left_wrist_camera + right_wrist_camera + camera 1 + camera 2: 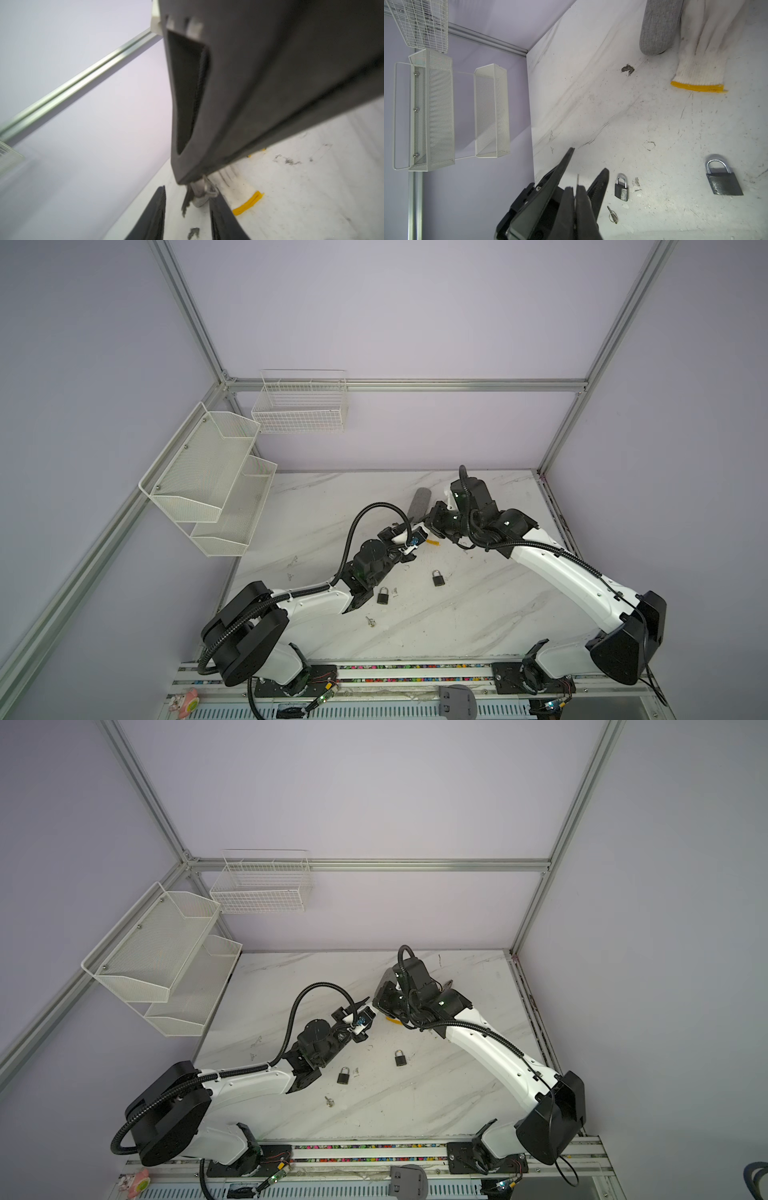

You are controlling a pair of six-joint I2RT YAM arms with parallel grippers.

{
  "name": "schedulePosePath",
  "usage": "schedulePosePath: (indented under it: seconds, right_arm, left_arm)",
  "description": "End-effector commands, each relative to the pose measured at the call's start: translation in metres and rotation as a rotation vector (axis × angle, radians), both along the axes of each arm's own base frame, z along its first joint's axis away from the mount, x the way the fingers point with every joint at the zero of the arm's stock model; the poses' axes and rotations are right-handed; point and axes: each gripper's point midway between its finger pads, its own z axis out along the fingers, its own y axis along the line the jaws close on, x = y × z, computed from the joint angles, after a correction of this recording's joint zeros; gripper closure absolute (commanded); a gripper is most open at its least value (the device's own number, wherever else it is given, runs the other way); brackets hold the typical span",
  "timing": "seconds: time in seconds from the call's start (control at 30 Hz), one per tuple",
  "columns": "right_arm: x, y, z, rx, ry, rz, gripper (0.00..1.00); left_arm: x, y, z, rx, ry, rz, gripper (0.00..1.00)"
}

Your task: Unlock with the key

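Observation:
My right gripper (574,188) is shut on a thin silver key (577,180), whose blade sticks out past its fingertips. In the left wrist view that key (200,192), with its small ring, hangs from the dark tip of the right gripper. My left gripper (188,196) is open, one finger on each side of the key. In both top views the two grippers meet mid-table (422,531) (369,1014). Two grey padlocks with closed shackles lie flat nearer the front (383,595) (437,578), also seen in the right wrist view (621,188) (723,181).
A second key on a ring (370,621) (612,215) lies near the left padlock. A white glove with a yellow cuff (699,68) and a grey cylinder (417,502) lie behind the grippers. White mesh shelves (208,477) and a wire basket (299,406) hang on the back-left walls.

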Motion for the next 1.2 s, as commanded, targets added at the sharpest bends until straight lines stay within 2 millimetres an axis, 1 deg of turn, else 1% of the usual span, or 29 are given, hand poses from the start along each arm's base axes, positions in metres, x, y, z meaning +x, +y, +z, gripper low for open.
schedulePosePath:
  seconds: [0.0, 0.03, 0.07, 0.13, 0.17, 0.23, 0.3, 0.37, 0.47, 0.53, 0.6, 0.67, 0.77, 0.83, 0.93, 1.03, 1.1, 1.17]
  right_arm:
    - [0.001, -0.002, 0.025, 0.077, -0.033, 0.001, 1.0]
    - [0.003, -0.005, 0.027, 0.08, -0.044, -0.004, 1.0]
    - [0.006, -0.007, 0.028, 0.08, -0.053, -0.007, 1.0]
    - [0.014, -0.015, 0.026, 0.072, -0.066, -0.027, 1.0]
    - [0.014, -0.02, 0.032, 0.092, -0.095, -0.031, 1.0]
    - [0.018, -0.021, 0.038, 0.136, -0.143, -0.032, 1.0]
    - [0.021, -0.017, 0.043, 0.184, -0.201, -0.007, 1.0]
    - [0.024, -0.014, 0.039, 0.198, -0.237, 0.011, 1.0]
    - [0.02, -0.005, 0.045, 0.278, -0.305, 0.068, 1.0]
    - [0.019, -0.001, 0.051, 0.318, -0.344, 0.092, 1.0]
    - [0.021, 0.001, 0.055, 0.329, -0.385, 0.101, 1.0]
    - [0.018, 0.003, 0.064, 0.366, -0.427, 0.122, 1.0]
    - [0.014, 0.004, 0.069, 0.417, -0.454, 0.134, 1.0]
    - [0.009, 0.007, 0.075, 0.465, -0.464, 0.159, 1.0]
    - [0.006, 0.009, 0.082, 0.489, -0.486, 0.164, 1.0]
    - [0.0, 0.012, 0.088, 0.527, -0.509, 0.172, 1.0]
    - [0.0, 0.016, 0.085, 0.524, -0.495, 0.174, 1.0]
    - [-0.001, 0.02, 0.082, 0.535, -0.484, 0.185, 1.0]
  left_arm:
    - [0.004, 0.001, 0.049, -0.109, -0.055, 0.018, 0.54]
    - [0.0, 0.005, 0.055, -0.14, -0.044, 0.014, 0.45]
    - [-0.006, 0.008, 0.059, -0.17, -0.023, -0.001, 0.41]
    - [-0.017, 0.013, 0.061, -0.221, 0.027, -0.036, 0.36]
    - [-0.023, 0.015, 0.06, -0.245, 0.059, -0.055, 0.33]
    - [-0.029, 0.022, 0.06, -0.306, 0.125, -0.061, 0.31]
    - [-0.032, 0.028, 0.064, -0.391, 0.2, -0.053, 0.3]
    - [-0.035, 0.035, 0.073, -0.48, 0.277, -0.046, 0.28]
    - [-0.032, 0.052, 0.088, -0.662, 0.389, 0.007, 0.28]
    - [-0.028, 0.061, 0.099, -0.798, 0.48, 0.012, 0.28]
    - [-0.022, 0.066, 0.107, -0.925, 0.577, -0.004, 0.28]
    - [-0.013, 0.076, 0.11, -1.076, 0.679, -0.027, 0.29]
    - [-0.003, 0.084, 0.118, -1.244, 0.785, -0.123, 0.31]
    - [0.0, 0.083, 0.126, -1.305, 0.814, -0.19, 0.33]
    - [0.0, 0.075, 0.14, -1.319, 0.817, -0.281, 0.34]
    - [0.002, 0.068, 0.144, -1.344, 0.827, -0.34, 0.35]
    - [0.002, 0.062, 0.15, -1.346, 0.83, -0.399, 0.38]
    - [0.003, 0.057, 0.154, -1.353, 0.837, -0.448, 0.43]
